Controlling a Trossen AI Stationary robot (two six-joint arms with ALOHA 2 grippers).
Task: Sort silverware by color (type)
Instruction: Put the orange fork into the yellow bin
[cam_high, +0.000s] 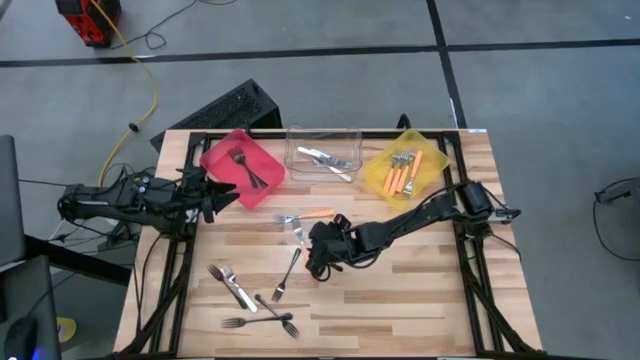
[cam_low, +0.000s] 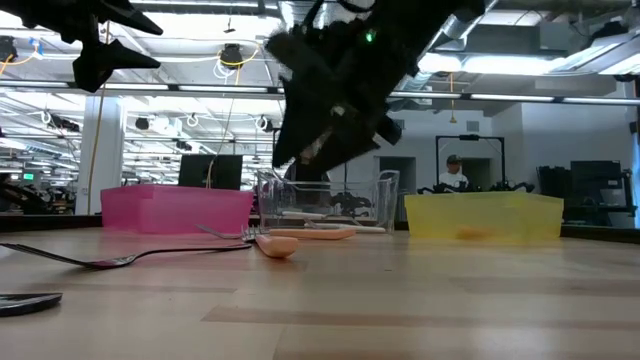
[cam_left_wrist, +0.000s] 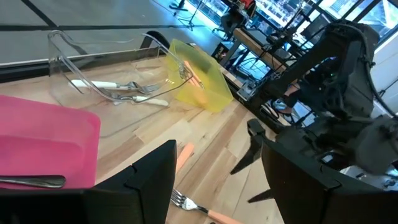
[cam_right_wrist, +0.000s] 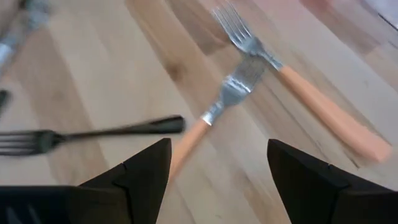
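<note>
Two orange-handled forks cross on the wood: one (cam_right_wrist: 323, 115) lies flat, and the other's head (cam_right_wrist: 235, 88) rests against it, handle (cam_right_wrist: 186, 144) running toward my fingers. A dark fork (cam_right_wrist: 93, 134) lies flat beside them. My right gripper (cam_right_wrist: 217, 168) hovers open above them at the table's middle (cam_high: 318, 255), touching nothing. Nearer the front edge lie more forks, dark (cam_high: 265, 315) and silver (cam_high: 230, 285). My left gripper (cam_high: 222, 195) waits open in the air beside the red bin (cam_high: 243, 167).
Three bins stand along the far edge. The red one holds two dark forks, the clear one (cam_high: 322, 155) holds silver forks, and the yellow one (cam_high: 405, 168) holds orange-handled forks. A black box (cam_high: 225, 108) lies on the floor beyond the table. A person stands far behind (cam_low: 455, 170).
</note>
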